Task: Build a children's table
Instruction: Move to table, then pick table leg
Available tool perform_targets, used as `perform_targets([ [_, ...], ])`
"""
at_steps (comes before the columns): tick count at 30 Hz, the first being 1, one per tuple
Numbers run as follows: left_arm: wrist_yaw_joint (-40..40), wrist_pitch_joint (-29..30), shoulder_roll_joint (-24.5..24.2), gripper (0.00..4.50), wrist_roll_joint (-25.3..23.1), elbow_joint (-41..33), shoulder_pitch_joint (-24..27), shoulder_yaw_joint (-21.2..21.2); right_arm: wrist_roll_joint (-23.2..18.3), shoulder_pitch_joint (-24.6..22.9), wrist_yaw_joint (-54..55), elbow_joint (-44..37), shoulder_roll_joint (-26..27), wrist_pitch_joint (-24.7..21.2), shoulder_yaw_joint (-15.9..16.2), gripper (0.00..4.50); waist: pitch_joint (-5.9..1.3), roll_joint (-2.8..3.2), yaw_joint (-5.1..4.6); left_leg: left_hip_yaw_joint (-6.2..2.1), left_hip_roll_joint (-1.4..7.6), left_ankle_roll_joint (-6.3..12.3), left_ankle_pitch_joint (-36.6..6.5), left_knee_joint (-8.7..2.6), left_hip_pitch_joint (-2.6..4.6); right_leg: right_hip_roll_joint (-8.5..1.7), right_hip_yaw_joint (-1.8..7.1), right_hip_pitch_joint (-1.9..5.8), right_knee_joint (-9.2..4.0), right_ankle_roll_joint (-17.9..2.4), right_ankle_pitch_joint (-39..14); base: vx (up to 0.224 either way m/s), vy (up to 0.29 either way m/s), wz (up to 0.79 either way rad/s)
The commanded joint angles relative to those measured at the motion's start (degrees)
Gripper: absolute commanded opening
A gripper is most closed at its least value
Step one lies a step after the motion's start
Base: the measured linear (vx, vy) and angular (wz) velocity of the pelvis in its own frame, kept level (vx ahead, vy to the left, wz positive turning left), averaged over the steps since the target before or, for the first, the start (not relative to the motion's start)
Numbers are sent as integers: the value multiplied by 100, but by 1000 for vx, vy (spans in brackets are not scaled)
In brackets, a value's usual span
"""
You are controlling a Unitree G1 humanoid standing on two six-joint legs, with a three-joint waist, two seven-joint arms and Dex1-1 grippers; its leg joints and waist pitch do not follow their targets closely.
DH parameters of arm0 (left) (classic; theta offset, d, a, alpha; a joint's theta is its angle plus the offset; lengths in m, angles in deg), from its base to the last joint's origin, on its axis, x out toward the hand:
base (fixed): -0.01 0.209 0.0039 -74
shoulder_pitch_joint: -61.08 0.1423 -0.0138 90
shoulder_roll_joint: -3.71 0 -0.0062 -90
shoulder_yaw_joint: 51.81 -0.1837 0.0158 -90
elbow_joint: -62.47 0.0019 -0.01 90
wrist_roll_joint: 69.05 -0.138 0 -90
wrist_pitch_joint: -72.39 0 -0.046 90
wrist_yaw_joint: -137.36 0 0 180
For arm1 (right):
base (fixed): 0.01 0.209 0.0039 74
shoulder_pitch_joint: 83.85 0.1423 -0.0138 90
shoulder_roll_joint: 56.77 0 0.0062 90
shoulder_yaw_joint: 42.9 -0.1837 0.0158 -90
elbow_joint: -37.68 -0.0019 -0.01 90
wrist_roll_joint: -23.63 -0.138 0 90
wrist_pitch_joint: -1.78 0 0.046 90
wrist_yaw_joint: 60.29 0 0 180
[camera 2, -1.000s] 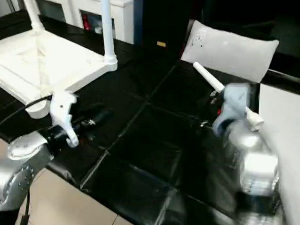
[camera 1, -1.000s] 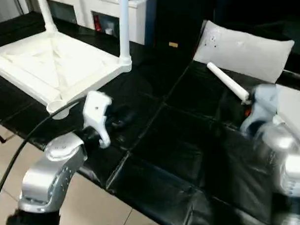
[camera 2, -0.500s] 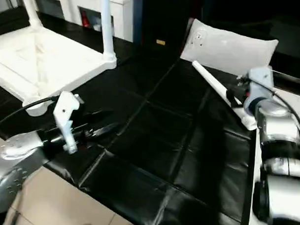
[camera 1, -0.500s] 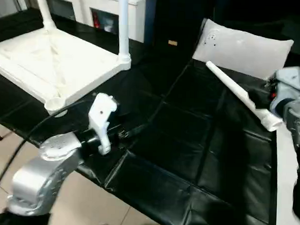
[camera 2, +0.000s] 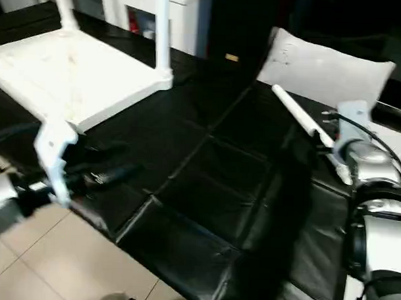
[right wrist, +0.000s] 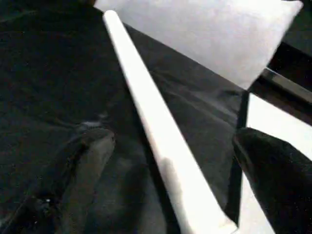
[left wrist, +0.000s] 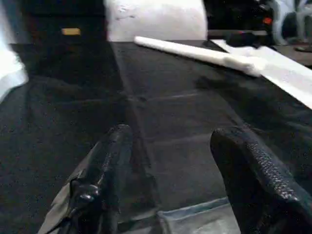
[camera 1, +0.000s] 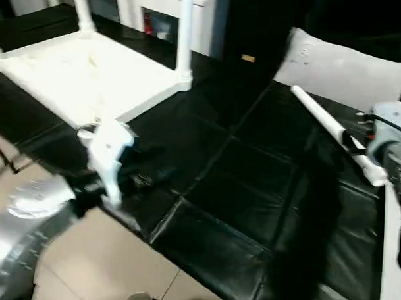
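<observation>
Black padded worktop (camera 1: 252, 185): right pincer (right wrist: 170, 185) straddles loose leg (right wrist: 141, 102), fingers apart; left pincer (left wrist: 170, 185) apart, empty. Off-centre closing could roll the leg away.

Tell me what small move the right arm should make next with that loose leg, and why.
Probably close the right gripper on the loose leg. Its fingers stand open on either side of the tube, which lies flat on the black mat. The table top already carries upright legs, so this one looks next.
</observation>
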Motion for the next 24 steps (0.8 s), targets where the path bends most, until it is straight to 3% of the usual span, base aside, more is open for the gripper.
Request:
perform_targets([
  [1, 40, 216, -134, 294, 229, -236, -122, 153, -57, 102, 49, 126, -90, 63, -129, 450, -233, -12, 6, 57, 44, -98, -1349, -416, 95, -209, 77, 168, -399, -1244, -876, 0, 0, 0],
  [2, -9, 465, -207, 294, 426, -346, -190, 292, 12, 87, 46, 186, -124, 141, -90, 450, -210, 25, 21, 48, 39, -119, -1437, -422, 96, -213, 73, 158, -402, -1252, -922, 0, 0, 0],
  [3, 4, 518, -245, 294, 466, -377, -193, 320, 8, 83, 60, 195, -127, 143, -100, 450, -214, 11, 21, 47, 37, -119, -1421, -420, 93, -216, 73, 168, -391, -1267, -902, 0, 0, 0],
  [4, 38, 619, -327, 294, 531, -443, -204, 338, -12, 69, 100, 211, -137, 149, -135, 450, -138, 66, 22, 37, 37, -133, -1581, -449, 85, -204, 71, 127, -422, -1260, -1051, 0, 0, 0],
  [6, 69, 793, -418, 294, 694, -535, -260, 405, -28, 51, 152, 225, -160, 159, -185, 450, -117, 115, 44, 18, 28, -139, -1614, -451, 83, -220, 71, 132, -413, -1269, -1112, 0, 0, 0],
  [7, 74, 856, -440, 294, 755, -557, -300, 430, -21, 41, 150, 227, -168, 166, -187, 450, -115, 69, 33, 26, 27, -110, -1559, -446, 78, -226, 75, 154, -413, -1288, -1084, 0, 0, 0],
  [8, 93, 999, -501, 294, 895, -586, -418, 445, -7, 5, 197, 236, -186, 196, -208, 450, -58, 113, 43, 32, 18, -85, -1420, -443, 58, -217, 82, 126, -416, -1326, -929, 0, 0, 0],
  [10, 95, 1094, -579, 294, 1009, -606, -487, 483, -52, -16, 239, 243, -190, 196, -286, 450, -36, 120, 62, 28, 3, 7, -999, -416, 13, -209, 81, 146, -372, -1424, -459, 0, 0, 0],
  [11, 76, 1146, -608, 294, 1054, -599, -515, 521, -15, -38, 250, 248, -195, 197, -261, 450, 11, 169, 75, 27, 2, 42, -966, -415, 1, -202, 77, 131, -379, -1476, -384, 0, 0, 0],
  [12, 45, 1198, -623, 294, 1103, -601, -535, 548, 42, -52, 273, 254, -204, 218, -210, 450, 6, 154, 77, 25, -1, 64, -879, -405, -10, -207, 78, 157, -359, -1502, -298, 0, 0, 0],
  [14, 22, 1325, -686, 294, 1245, -643, -579, 647, 128, -72, 423, 258, -249, 311, -147, 450, 57, 233, 108, 18, -9, 155, -479, -379, -38, -195, 75, 136, -324, -1591, 171, 0, 0, 0],
  [16, 33, 1400, -749, 294, 1322, -629, -636, 698, 109, -70, 520, 263, -280, 341, -187, 450, 97, 220, 106, 24, -19, 243, -327, -369, -70, -181, 71, 138, -307, -1648, 375, 0, 0, 0],
  [17, 55, 1473, -833, 294, 1383, -640, -645, 778, 109, -78, 559, 265, -312, 328, -224, 450, 142, 266, 115, 27, -22, 256, -368, -371, -73, -187, 72, 121, -321, -1672, 317, 0, 0, 0],
  [19, 62, 1592, -939, 294, 1459, -659, -672, 846, 112, -111, 616, 274, -352, 299, -267, 450, 178, 265, 131, 35, -21, 297, -283, -371, -75, -178, 77, 115, -314, -1701, 450, 0, 0, 0],
  [20, 61, 1635, -971, 294, 1510, -659, -687, 880, 119, -123, 634, 277, -365, 292, -273, 450, 209, 255, 129, 38, -16, 298, -348, -383, -78, -182, 79, 119, -323, -1708, 374, 0, 0, 0],
  [21, 72, 1673, -990, 294, 1589, -653, -692, 944, 133, -147, 649, 283, -386, 287, -269, 450, 257, 302, 143, 34, -11, 283, -405, -395, -76, -188, 80, 96, -334, -1709, 299, 0, 0, 0],
  [22, 81, 1701, -1015, 294, 1631, -653, -696, 976, 123, -159, 648, 286, -403, 268, -289, 450, 282, 271, 139, 44, -8, 267, -478, -404, -71, -193, 89, 109, -350, -1713, 186, 0, 0, 0],
  [23, 98, 1743, -1078, 294, 1686, -656, -700, 1015, 79, -168, 632, 293, -426, 215, -351, 450, 314, 301, 154, 45, -4, 247, -535, -419, -66, -205, 92, 100, -366, -1713, 69, 0, 0, 0],
  [24, 103, 1770, -1112, 294, 1708, -658, -711, 1027, 50, -167, 619, 299, -445, 157, -391, 450, 329, 295, 152, 44, -2, 237, -571, -425, -65, -206, 94, 104, -371, -1704, -2, 0, 0, 0],
])
